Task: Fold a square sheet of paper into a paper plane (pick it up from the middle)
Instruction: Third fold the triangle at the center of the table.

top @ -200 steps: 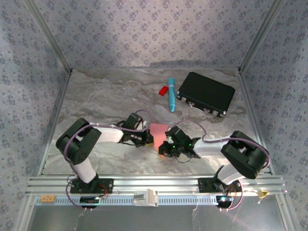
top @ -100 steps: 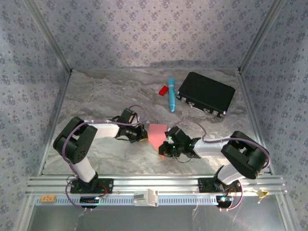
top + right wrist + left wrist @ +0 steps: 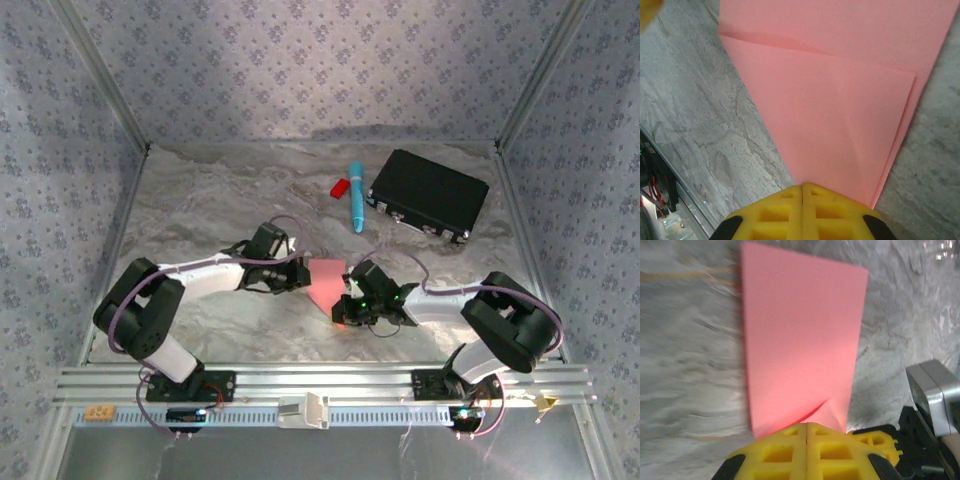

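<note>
Since a second ago the left arm's elbow is swinging out and down to its own left side, while the left gripper [image 3: 302,274] is rising, shut and empty, away from the square sheet of paper [image 3: 325,280]; the right gripper [image 3: 346,302] is holding the lower corner, so the sheet is held by only one set of fingertips just above the marbled grey table [image 3: 200,210]. From overhead the sheet is reading only as a small pink patch. The left wrist camera is showing the left gripper [image 3: 806,427] with its yellow waffle-patterned pads pressed flat together, the paper [image 3: 800,335] rising straight ahead of them as a smooth matte panel with the edge of a folded flap just beyond the pads. The right wrist camera is adding what the others are not giving: ahead of the closed right gripper [image 3: 802,189] the paper [image 3: 840,100] is lying doubled, an upper flap with a sharp diagonal crease sitting over a lower layer whose edge is peeking out on the right. Well beyond both grippers, the overhead camera is showing a slim blue pen [image 3: 356,196], a small red plastic piece [image 3: 340,187] and a rectangular black case [image 3: 428,194].
</note>
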Controlling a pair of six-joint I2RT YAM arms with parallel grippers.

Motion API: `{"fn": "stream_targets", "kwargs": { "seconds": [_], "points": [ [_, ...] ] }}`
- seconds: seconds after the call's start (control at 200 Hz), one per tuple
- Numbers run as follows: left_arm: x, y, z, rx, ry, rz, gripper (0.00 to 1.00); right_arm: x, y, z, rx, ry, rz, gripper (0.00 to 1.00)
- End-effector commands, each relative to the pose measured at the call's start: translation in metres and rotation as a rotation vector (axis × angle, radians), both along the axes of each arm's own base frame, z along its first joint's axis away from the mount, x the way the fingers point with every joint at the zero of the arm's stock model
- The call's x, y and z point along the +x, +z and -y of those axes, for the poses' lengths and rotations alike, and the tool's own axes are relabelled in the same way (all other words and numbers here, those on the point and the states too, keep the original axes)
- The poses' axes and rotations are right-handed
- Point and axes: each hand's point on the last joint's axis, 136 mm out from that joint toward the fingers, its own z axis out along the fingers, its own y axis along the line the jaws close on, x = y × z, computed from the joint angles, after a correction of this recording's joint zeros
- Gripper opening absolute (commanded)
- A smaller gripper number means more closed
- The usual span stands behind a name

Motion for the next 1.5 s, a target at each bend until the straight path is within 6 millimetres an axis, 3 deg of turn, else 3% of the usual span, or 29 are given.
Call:
{"fn": "stream_targets", "kwargs": {
  "seconds": [0.0,0.22,0.325,0.555,0.78,0.944,1.124,1.374,1.499],
  "points": [
    [-0.004,0.0,0.018,-0.036,-0.054,0.002,0.05,-0.021,-0.032,0.034,-0.163,-0.002,-0.098,0.0],
    [-0.006,-0.026,0.02,-0.002,-0.059,-0.048,0.04,-0.015,-0.025,0.03,-0.141,0.0,-0.086,0.0],
    [-0.009,-0.04,0.011,0.056,-0.051,-0.068,0.03,-0.011,-0.016,0.023,-0.115,0.013,-0.068,0.0],
    [-0.019,-0.059,-0.005,0.145,-0.07,-0.092,0.0,0.015,0.027,-0.018,0.005,0.048,0.031,0.03],
    [-0.019,-0.058,-0.004,0.144,-0.073,-0.094,0.0,0.026,0.005,-0.035,-0.031,0.065,-0.013,0.05],
    [-0.018,-0.059,-0.005,0.151,-0.07,-0.091,0.0,0.016,-0.012,-0.022,-0.062,0.048,-0.044,0.05],
    [-0.018,-0.065,-0.007,0.162,-0.066,-0.102,0.0,-0.003,-0.008,-0.011,-0.047,0.053,-0.049,0.09],
    [-0.019,-0.068,-0.01,0.176,-0.054,-0.11,0.0,-0.031,-0.009,0.025,-0.073,0.034,-0.053,0.11],
    [-0.018,-0.066,-0.01,0.164,-0.03,-0.112,0.0,-0.03,0.001,0.04,-0.079,0.002,-0.015,0.12]
  ]
}}
